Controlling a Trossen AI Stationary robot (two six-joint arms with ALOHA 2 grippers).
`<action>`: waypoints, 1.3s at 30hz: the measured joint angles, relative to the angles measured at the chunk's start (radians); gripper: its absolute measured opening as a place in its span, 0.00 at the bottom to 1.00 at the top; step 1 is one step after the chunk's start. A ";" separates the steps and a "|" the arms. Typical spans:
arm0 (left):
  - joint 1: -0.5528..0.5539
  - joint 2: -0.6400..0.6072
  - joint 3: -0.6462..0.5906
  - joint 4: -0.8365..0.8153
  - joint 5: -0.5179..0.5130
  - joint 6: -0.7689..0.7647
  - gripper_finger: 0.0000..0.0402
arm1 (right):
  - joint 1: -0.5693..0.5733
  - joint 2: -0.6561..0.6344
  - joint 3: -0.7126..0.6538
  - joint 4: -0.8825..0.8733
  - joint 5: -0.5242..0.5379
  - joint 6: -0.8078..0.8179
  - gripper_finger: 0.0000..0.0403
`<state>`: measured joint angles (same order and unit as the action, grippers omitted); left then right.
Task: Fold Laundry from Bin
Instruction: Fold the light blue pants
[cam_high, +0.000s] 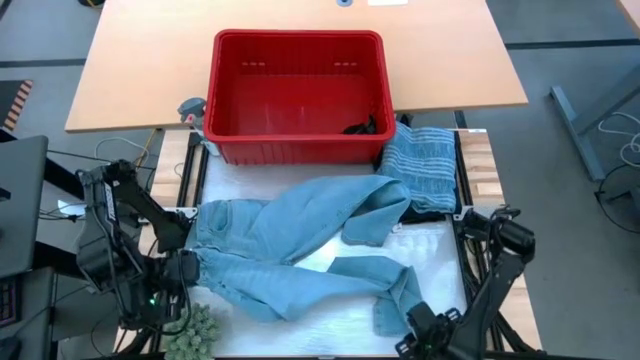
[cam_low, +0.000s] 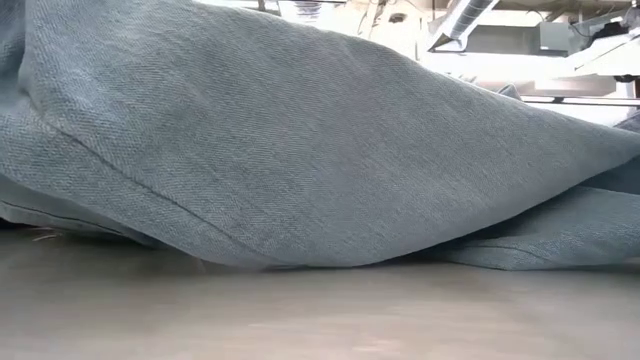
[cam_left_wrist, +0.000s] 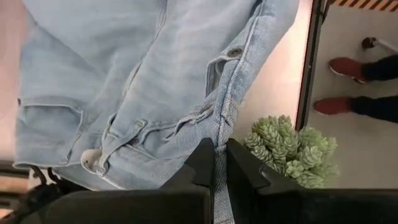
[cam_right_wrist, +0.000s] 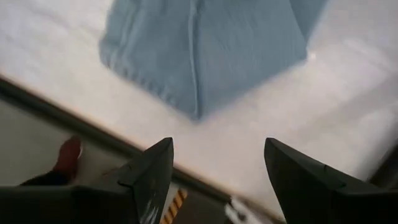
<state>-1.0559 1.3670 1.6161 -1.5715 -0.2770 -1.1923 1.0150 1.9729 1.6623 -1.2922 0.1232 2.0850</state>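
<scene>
Currently the left gripper (cam_left_wrist: 214, 163) is pinching only the waistband edge of the jeans (cam_high: 300, 245) sprawling just before the bin (cam_high: 298, 95), so they are risking slipping free, while the right gripper (cam_right_wrist: 217, 165) is hanging wide open near their hem.

No legible text, label, brand, number or sign on anything.
</scene>
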 joint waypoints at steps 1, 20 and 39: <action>0.003 0.000 0.000 0.000 -0.001 0.002 0.01 | -0.002 0.011 0.000 -0.001 0.010 -0.015 0.69; 0.007 0.000 0.000 0.000 0.009 0.016 0.01 | -0.180 0.138 0.000 0.103 -0.073 -0.437 0.07; 0.007 0.000 0.001 0.001 0.113 0.086 0.01 | -0.158 -0.442 0.343 -0.278 0.198 -0.175 0.06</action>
<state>-1.0485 1.3674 1.6169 -1.5707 -0.1642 -1.1059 0.8574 1.5308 2.0055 -1.5700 0.3213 1.9097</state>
